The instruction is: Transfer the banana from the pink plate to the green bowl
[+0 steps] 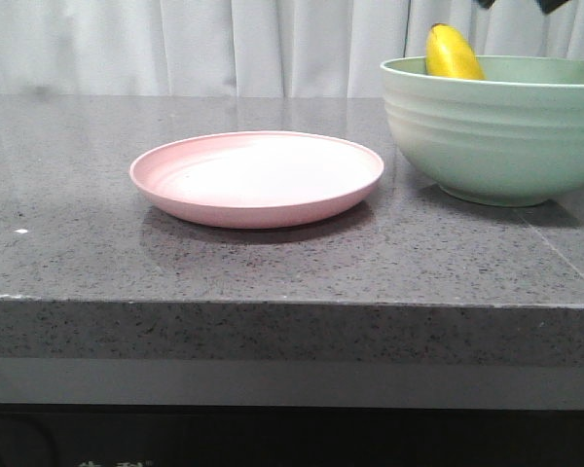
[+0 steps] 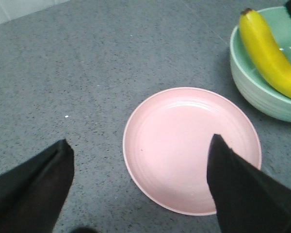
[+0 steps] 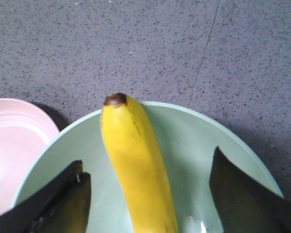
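The banana lies inside the green bowl at the right, its upper end leaning on the far rim and rising above it. The pink plate sits empty at the middle of the counter. My right gripper is open above the bowl, a finger on each side of the banana, not touching it; only its dark tips show at the front view's top. My left gripper is open and empty above the plate. The banana and bowl also show there.
The grey speckled stone counter ends in a front edge close to the camera. A white curtain hangs behind it. The plate's rim lies close beside the bowl. A thin seam crosses the counter beyond the bowl.
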Tool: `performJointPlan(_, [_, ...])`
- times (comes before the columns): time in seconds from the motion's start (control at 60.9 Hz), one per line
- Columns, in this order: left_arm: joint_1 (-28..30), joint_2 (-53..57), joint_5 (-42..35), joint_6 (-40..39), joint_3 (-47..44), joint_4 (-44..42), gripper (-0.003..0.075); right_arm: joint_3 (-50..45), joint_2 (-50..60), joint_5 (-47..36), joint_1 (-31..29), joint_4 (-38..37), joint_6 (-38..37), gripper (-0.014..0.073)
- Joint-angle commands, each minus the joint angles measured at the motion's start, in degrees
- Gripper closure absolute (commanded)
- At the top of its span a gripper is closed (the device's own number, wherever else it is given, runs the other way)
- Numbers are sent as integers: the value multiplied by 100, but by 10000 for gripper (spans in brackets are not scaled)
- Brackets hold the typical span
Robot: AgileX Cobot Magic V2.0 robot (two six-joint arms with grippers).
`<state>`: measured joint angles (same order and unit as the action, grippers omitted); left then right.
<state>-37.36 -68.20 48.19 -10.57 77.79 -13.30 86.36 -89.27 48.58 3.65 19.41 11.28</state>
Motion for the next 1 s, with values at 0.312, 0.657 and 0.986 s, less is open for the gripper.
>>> performJointPlan(0.312, [1615, 103, -324, -907, 181, -877, 738, 554, 949, 1359, -69, -981, -1047, 651])
performJointPlan(0.657, [2566, 1223, -1351, -978, -1127, -518, 738, -1631, 2617, -78, -352, -943, -955, 651])
performJointPlan(0.986, [2566, 3397, -3334, -978, -4239, -518, 738, -4968, 5564, -2317, -345, -800, -643, 651])
